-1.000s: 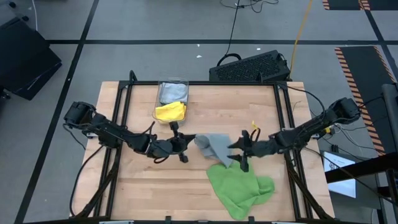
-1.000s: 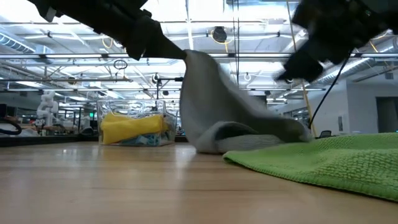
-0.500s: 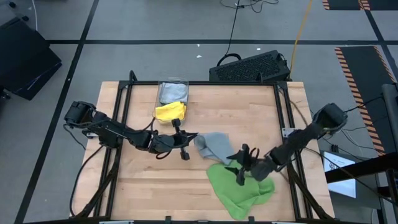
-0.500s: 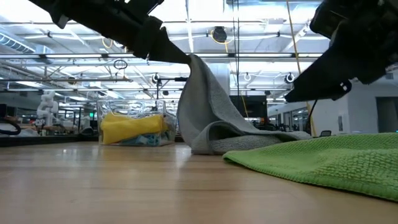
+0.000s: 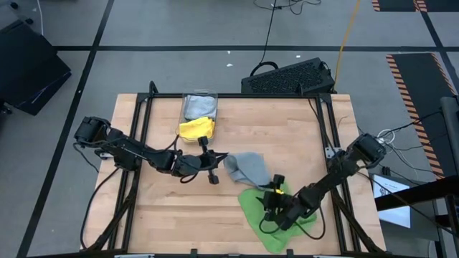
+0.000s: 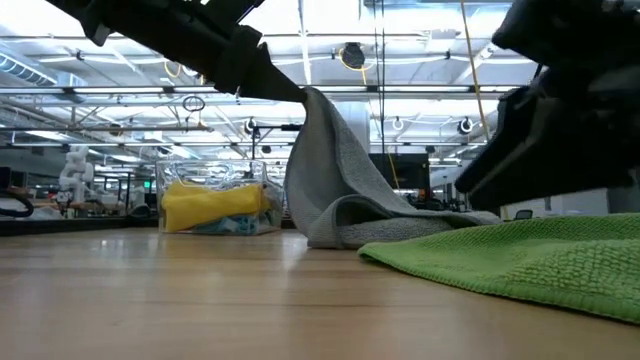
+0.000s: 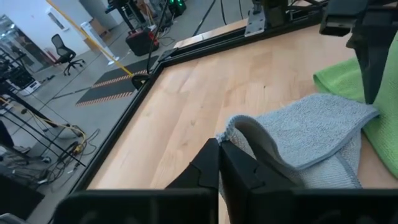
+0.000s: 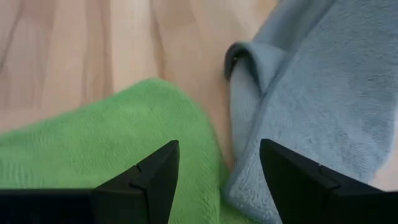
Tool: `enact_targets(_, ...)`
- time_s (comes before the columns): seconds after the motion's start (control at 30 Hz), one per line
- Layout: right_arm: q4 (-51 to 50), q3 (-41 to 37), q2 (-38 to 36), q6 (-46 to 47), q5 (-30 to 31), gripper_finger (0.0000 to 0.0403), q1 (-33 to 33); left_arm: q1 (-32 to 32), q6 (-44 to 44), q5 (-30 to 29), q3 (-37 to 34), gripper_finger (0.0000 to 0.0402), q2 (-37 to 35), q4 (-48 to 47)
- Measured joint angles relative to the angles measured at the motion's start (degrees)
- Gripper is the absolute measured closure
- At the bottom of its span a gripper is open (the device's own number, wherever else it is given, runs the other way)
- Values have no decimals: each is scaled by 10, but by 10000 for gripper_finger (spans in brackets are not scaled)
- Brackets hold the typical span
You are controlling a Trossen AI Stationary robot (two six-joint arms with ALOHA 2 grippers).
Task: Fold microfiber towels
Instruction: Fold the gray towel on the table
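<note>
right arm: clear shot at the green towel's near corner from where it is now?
Probably yes. The right gripper hangs open just above the green towel, nothing beneath its fingers but cloth. The grey towel, pinched by the left gripper, overlaps only the green one's far edge, so it shouldn't interfere.

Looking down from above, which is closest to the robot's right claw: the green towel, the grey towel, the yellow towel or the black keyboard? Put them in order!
From the right gripper:
1. Green towel, directly under it at the near edge.
2. Grey towel, just beyond, mid-table.
3. Yellow towel, spilling from the bin at the far left.
4. Keyboard, on the floor past the table.
</note>
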Motion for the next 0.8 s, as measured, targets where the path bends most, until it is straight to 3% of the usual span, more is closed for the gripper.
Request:
enact_targets(0.3,-35,-9,1,81,32,188,-9,1,1,-2,0,394,0,0)
enact_targets(0.8,83,-51,27,62,31,188,-15,3,1,11,0,395,0,0)
